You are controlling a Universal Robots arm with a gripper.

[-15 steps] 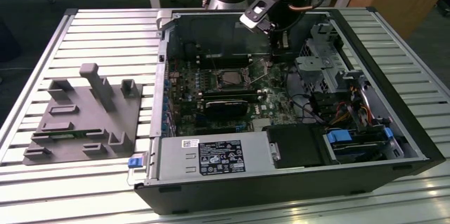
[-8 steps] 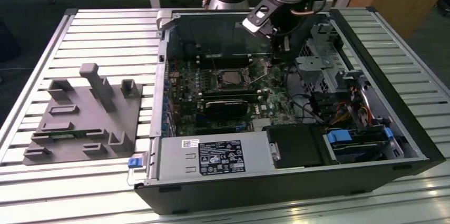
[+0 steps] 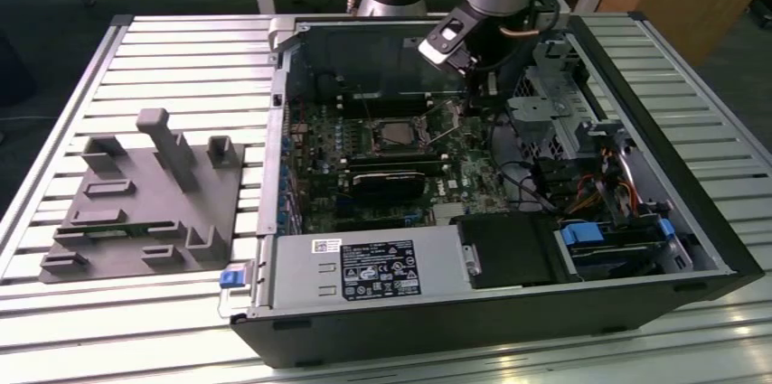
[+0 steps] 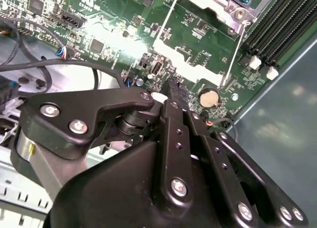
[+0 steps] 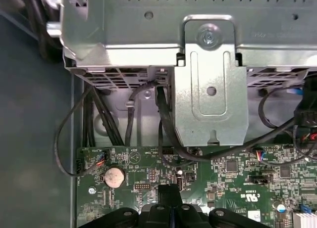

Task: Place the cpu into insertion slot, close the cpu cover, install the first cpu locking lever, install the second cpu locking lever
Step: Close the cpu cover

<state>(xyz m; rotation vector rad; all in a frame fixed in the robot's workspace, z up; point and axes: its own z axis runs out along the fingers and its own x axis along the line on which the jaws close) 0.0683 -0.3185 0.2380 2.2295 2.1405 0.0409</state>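
Mobo (image 3: 399,172) is green w/ small black chips & silver solder dots, plus a round silver coin cell (image 5: 114,176); cpu (image 3: 395,135) looks dull grey. On the arm, gripper (image 4: 174,89) is matt black w/ silver screw heads, cables (image 5: 163,119) are black, bracket (image 5: 210,99) is bare silver-grey. PC case (image 3: 483,325) is black, table (image 3: 181,41) silver in long stripes, fixture (image 3: 145,203) plain grey, tab (image 3: 235,277) blue.
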